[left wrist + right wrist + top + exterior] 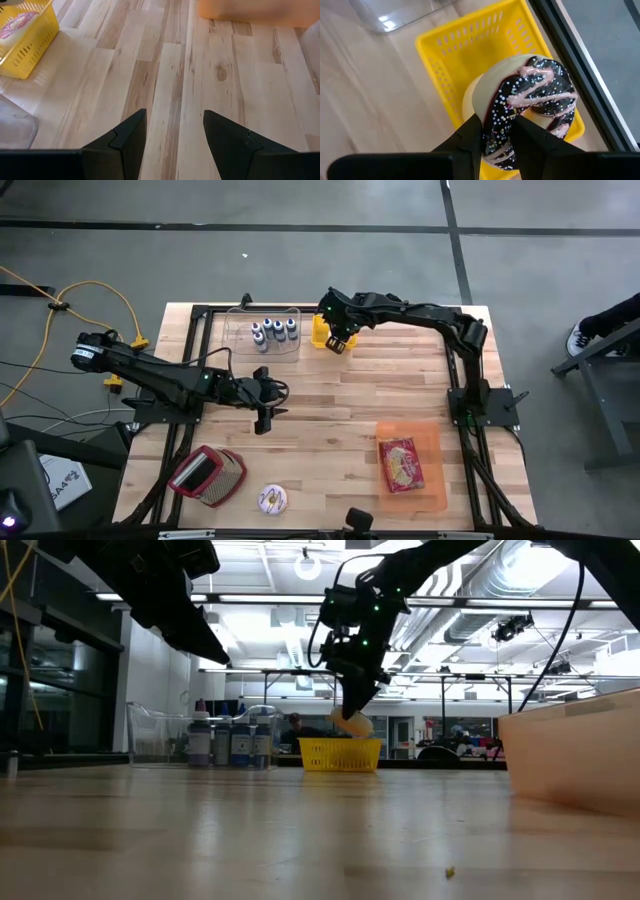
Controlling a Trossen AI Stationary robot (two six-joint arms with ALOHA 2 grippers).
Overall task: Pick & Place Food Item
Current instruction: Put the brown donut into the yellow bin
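Donut (530, 107), gripped by right end effector (497, 132), above yellow basket (470, 55) at surface's far edge.
Lower squarely inside walls before releasing; left end effector (172, 137) open, idle mid-surface.

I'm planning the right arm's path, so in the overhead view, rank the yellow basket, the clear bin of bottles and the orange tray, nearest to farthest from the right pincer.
1. Yellow plastic basket, directly beneath the right pincer.
2. Clear plastic bin of small bottles, beside the basket, toward the left arm.
3. Orange translucent tray, far across the table at the near edge.

Dark pink-drizzled sprinkled doughnut (532, 107), yellow basket (470, 55)
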